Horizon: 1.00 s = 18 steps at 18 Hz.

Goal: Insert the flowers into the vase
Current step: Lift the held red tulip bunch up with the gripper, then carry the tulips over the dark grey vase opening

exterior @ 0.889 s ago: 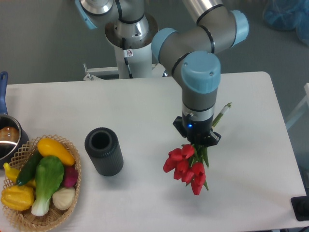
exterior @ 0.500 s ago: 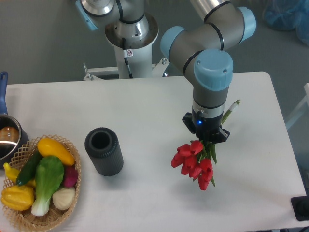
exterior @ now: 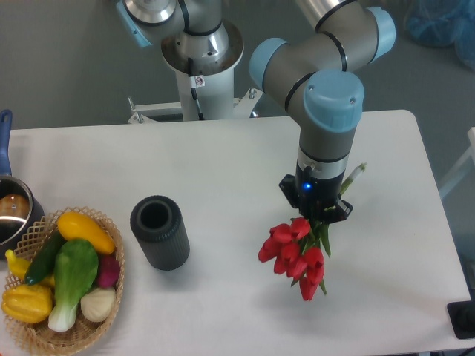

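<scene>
I have the flowers [exterior: 295,254] in my gripper [exterior: 316,213], jaws closed on the stems partway along. The red heads hang just below and a bit left of my fingers, and the pale stem ends stick out up and right behind my wrist. The bunch lies tilted, heads lower in the picture than stems. It is off the table [exterior: 223,163], not resting on it.

Step in hand: carry phase, grasp done, insertion not yet started. The vase [exterior: 159,231] stands upright well to my left, mouth open and showing, nothing in it.

My guess at the next move: go left to above the vase and turn the bunch so the stem ends point down and the heads up, since right now the heads lead. Then line the stems over the round mouth and lower. Risk as I judge it: the stems catch the rim and tip the vase.

Counts: one bunch, roughly eight red heads, hard to be sure as they overlap. One vase. One basket [exterior: 44,326] far left of me with about six pieces of produce. One pot [exterior: 13,215] at the far left edge, partly cut off.
</scene>
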{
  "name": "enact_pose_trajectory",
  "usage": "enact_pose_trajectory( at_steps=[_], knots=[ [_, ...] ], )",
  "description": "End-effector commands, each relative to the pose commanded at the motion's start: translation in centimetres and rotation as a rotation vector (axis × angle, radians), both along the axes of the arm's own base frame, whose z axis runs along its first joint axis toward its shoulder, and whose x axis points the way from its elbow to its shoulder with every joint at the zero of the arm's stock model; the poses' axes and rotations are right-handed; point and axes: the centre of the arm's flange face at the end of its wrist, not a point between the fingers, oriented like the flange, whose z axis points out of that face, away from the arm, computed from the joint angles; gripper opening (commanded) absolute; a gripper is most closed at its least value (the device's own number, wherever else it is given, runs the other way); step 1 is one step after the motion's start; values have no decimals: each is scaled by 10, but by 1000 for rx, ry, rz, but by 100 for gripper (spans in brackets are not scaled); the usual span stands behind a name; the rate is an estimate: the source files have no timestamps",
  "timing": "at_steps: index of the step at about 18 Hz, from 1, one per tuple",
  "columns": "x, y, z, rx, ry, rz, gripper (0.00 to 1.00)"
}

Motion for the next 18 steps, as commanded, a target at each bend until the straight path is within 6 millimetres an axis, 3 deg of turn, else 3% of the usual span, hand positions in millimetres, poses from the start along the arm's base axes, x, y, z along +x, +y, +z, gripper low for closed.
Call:
enact_pose_trajectory(
  at_steps=[5, 11, 13, 18],
  knots=[
    [4, 13, 23, 300, -130, 72, 0],
    [25, 35, 32, 407, -212, 49, 0],
    [28, 43, 33, 435, -194, 40, 14],
    [38, 50, 47, 562, -271, -22, 6]
  ],
)
